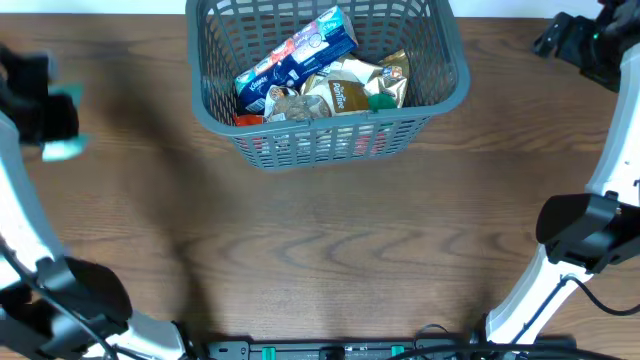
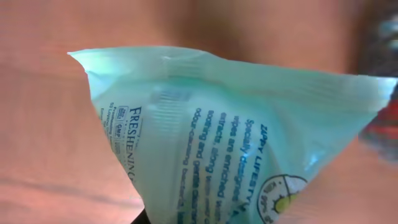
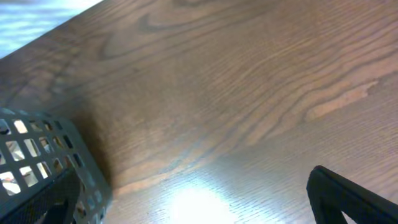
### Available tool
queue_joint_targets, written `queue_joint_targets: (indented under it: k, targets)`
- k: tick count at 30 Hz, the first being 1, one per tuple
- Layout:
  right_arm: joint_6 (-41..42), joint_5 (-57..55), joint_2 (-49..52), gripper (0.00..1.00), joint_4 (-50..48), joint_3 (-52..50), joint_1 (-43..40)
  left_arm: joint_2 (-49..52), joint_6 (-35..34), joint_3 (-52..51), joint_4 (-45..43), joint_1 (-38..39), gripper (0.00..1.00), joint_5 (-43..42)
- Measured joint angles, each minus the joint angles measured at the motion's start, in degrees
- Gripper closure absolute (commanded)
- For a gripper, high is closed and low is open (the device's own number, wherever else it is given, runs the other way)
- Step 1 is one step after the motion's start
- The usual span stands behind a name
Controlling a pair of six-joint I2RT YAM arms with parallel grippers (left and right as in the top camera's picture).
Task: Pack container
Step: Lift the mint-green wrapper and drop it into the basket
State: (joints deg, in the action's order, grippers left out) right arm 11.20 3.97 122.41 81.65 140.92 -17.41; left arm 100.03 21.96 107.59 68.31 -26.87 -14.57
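Mint-green soft plastic packet (image 2: pixel 236 137) being pinched by closed left jaws, far left over brown wooden worktop (image 1: pixel 330 250). Large dark grey slotted plastic basket (image 1: pixel 330 140) lying to right of those jaws, already part-filled. Right jaws standing wide, empty.

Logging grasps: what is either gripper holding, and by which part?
The left gripper pinches a pale green plastic wipes packet by one end, exact spot hidden; the right gripper holds nothing.

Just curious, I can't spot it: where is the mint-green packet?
The mint-green packet is at the far left of the overhead view, held in the left pincer, well left of the grey basket.
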Motion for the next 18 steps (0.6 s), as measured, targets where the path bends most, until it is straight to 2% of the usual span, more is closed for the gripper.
queue_joint_targets:
  k: [4,7,12,15,18]
  targets:
    - [-0.1,0.4,0.0,0.01,0.0,0.0,0.0,-0.3,1.9,11.7,3.5,7.4,0.94,-2.3]
    - [-0.1,0.5,0.0,0.01,0.0,0.0,0.0,-0.5,9.4,17.9,3.6,16.7,0.94,-3.4]
    - [-0.1,0.6,0.0,0.01,0.4,0.0,0.0,-0.8,25.4,19.6,-1.9,31.5,0.95,-1.5]
    - [-0.2,0.6,0.0,0.01,1.0,0.0,0.0,0.0,33.3,19.6,-6.4,36.8,0.94,-0.2]
    - [-0.3,0.5,0.0,0.01,1.7,0.0,0.0,1.7,37.7,19.6,-9.0,38.8,0.94,0.3]
